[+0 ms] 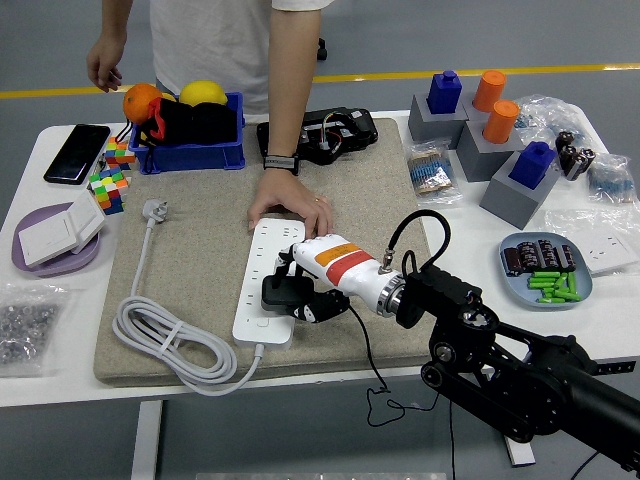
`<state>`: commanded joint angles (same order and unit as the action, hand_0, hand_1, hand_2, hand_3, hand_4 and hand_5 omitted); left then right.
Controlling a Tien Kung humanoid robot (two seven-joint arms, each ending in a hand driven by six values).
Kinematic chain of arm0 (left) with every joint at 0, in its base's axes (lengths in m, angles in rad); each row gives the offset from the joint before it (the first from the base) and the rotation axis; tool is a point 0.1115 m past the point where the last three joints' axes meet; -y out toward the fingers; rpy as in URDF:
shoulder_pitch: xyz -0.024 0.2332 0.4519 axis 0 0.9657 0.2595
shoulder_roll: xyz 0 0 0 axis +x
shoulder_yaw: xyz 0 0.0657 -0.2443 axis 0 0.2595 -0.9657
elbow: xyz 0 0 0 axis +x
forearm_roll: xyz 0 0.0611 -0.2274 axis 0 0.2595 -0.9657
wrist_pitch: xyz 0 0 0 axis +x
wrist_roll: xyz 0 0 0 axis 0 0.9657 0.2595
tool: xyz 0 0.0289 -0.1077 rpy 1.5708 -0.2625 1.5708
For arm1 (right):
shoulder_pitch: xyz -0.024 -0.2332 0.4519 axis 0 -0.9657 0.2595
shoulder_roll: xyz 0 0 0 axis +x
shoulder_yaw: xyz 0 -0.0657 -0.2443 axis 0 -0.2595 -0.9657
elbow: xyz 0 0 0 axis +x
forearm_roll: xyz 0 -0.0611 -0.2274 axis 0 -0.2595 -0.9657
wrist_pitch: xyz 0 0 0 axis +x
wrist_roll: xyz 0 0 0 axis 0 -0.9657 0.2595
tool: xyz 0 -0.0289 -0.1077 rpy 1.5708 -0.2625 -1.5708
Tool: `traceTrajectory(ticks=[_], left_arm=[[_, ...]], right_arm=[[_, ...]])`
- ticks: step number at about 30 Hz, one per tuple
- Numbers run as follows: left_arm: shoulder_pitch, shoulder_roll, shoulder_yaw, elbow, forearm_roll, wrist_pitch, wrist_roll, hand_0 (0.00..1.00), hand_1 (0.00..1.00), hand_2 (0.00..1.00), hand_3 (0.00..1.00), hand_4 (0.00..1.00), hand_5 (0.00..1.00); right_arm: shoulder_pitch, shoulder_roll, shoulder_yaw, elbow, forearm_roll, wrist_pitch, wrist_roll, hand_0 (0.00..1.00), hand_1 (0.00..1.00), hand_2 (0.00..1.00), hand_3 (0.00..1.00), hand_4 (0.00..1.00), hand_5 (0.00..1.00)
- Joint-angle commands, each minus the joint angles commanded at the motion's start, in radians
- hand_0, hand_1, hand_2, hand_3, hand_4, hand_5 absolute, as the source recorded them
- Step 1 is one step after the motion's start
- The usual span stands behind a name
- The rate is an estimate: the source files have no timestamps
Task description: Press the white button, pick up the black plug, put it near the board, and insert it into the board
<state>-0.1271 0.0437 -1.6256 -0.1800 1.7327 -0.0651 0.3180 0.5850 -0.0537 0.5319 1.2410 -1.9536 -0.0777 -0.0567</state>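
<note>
A white power strip (pixel 264 283) lies on the grey mat (pixel 200 250), its white cable coiled at the left. My right hand (pixel 300 290), white with an orange band, is shut on the black plug (pixel 279 293) and holds it on the strip's lower half. Whether its pins sit in a socket is hidden by the plug. A person's hand (pixel 290 200) presses flat on the strip's far end. The strip's own white plug (pixel 155 210) lies loose at the mat's left. My left arm is out of view.
A blue bin (pixel 190 145) with fruit, a phone (pixel 77 152), cube puzzles (pixel 110 185) and a purple plate (pixel 55 240) with a white switch stand at the left. Grey blocks with pegs (pixel 490 130), a blue tray (pixel 545 270) and bags fill the right.
</note>
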Motion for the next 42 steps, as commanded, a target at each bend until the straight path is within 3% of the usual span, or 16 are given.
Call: traceTrajectory(ticks=[22, 42], left_arm=[[-0.001, 0.001, -0.003, 0.0, 0.002, 0.0, 0.0, 0.65, 0.641, 0.634, 0.676, 0.527, 0.096], [0.003, 0.001, 0.0, 0.0, -0.002, 0.001, 0.002, 0.65, 0.64, 0.634, 0.675, 0.524, 0.099]], right_arm=[[0.019, 0.031, -0.016, -0.069, 0.002, 0.003, -0.005, 0.368, 0.464, 0.496, 0.531, 0.824, 0.002], [0.008, 0.022, 0.005, -0.036, 0.015, 0.038, 0.008, 0.403, 0.474, 0.514, 0.562, 0.833, 0.002]])
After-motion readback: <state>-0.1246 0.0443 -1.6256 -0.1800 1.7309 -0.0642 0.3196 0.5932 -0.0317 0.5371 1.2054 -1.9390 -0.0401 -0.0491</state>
